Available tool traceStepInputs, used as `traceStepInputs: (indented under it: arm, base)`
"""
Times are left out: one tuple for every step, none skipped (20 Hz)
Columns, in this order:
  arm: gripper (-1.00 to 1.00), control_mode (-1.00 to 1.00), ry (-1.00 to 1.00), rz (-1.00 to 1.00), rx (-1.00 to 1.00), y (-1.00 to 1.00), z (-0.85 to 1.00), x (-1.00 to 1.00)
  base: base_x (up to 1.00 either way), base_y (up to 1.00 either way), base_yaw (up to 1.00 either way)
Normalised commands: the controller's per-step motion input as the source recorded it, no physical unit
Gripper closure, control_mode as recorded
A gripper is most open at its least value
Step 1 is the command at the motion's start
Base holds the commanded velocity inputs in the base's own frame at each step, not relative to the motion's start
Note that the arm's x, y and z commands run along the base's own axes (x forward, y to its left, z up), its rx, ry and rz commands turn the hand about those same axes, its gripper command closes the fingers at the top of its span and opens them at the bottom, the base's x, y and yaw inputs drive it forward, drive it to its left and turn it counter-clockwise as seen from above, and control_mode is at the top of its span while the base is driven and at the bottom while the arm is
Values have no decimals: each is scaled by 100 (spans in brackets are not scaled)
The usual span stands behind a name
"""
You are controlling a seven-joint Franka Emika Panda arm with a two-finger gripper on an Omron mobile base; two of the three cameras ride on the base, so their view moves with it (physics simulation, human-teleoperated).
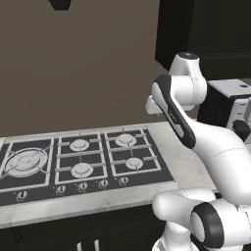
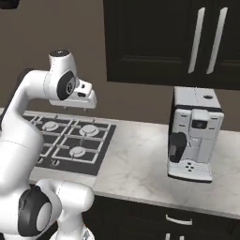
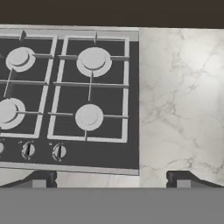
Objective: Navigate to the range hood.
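- High at the left base view's top edge, the small near-black blocky range hood (image 1: 60, 4) hangs above the flat black gas cooktop (image 1: 78, 162) on the pale marble counter (image 1: 186, 162)
- Right base view: hood stub at top-left corner; white coffee machine (image 2: 193, 133) under black cabinets (image 2: 159, 40)
- Hand view: gripper (image 3: 111, 179) over the cooktop's right edge; fingertips (image 3: 41, 178) wide apart, holding nothing

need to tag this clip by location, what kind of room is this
A home kitchen, rendered in simulation. A black gas cooktop is set into a marble-look counter, a coffee machine stands on that counter, and dark cabinets with silver bar handles hang on the wall above.
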Motion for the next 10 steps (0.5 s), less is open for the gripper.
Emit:
traceStepInputs:
  arm:
    - [-100, 100, 0, 0, 0, 0, 0, 0]
    - [-100, 100, 0, 0, 0, 0, 0, 0]
    - [-100, 100, 0, 0, 0, 0, 0, 0]
    - [-100, 100, 0, 0, 0, 0, 0, 0]
    - [-100, 100, 0, 0, 0, 0, 0, 0]
    - [-100, 100, 0, 0, 0, 0, 0, 0]
    - [-100, 100, 0, 0, 0, 0, 0, 0]
    - [-100, 100, 0, 0, 0, 0, 0, 0]
    - [-100, 100, 0, 0, 0, 0, 0, 0]
    - [-100, 100, 0, 0, 0, 0, 0, 0]
  base:
    - [0, 96, 0]
    - [0, 89, 0]
    - [0, 94, 0]
    - [0, 90, 0]
    - [0, 89, 0]
    - [0, 93, 0]
    - [0, 95, 0]
    - [0, 81, 0]
    - [0, 60, 0]
    - [0, 32, -1]
